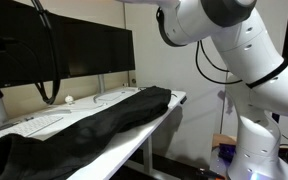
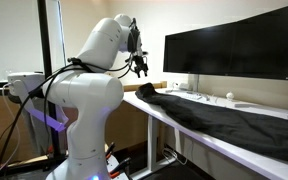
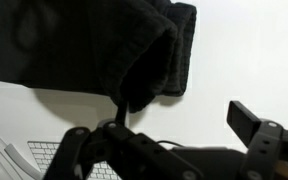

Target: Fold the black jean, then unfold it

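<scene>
On the desk [image 1: 176, 97], the black jean [image 1: 94, 125] lies beneath the gripper [image 2: 139, 68].

We observed the black jean [image 1: 94, 125] lying unfolded, stretched lengthwise along the front of the white desk [image 1: 176, 98]. Its cloth showed soft wrinkles, with one end at the desk's corner.

In an exterior view the black jean [image 1: 94, 125] is cut off at 8 o'clock. In an exterior view the black jean [image 2: 234, 122] runs out of frame at 4 o'clock. The wrist view crops it at 12 and 9 o'clock. The gripper [image 2: 139, 70] is too small for finger detail. In the wrist view the gripper [image 3: 160, 125] is dark, blurred and cropped at 6 o'clock. The small white object [image 1: 69, 99] can't be identified. The keyboard [image 3: 39, 158] is cropped at 7 o'clock.
</scene>
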`<state>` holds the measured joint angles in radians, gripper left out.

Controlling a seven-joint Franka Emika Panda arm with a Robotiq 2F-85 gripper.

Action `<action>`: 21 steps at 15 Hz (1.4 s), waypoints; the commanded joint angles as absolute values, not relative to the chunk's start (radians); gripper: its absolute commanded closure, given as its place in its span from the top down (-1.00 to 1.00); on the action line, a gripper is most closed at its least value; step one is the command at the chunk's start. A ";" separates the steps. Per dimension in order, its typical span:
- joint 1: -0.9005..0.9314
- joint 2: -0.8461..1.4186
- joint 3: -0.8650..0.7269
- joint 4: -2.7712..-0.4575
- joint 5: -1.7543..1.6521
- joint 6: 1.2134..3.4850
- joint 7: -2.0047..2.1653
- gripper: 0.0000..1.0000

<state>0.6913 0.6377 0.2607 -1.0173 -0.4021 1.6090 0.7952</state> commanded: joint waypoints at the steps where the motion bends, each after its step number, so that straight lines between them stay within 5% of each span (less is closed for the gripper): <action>1: 0.673 0.580 0.265 -1.026 -0.393 1.593 0.773 1.00; 11: 0.583 0.337 0.264 -1.183 -0.359 1.535 0.764 1.00; 21: 0.364 -0.100 0.175 -1.619 -0.175 1.581 0.574 1.00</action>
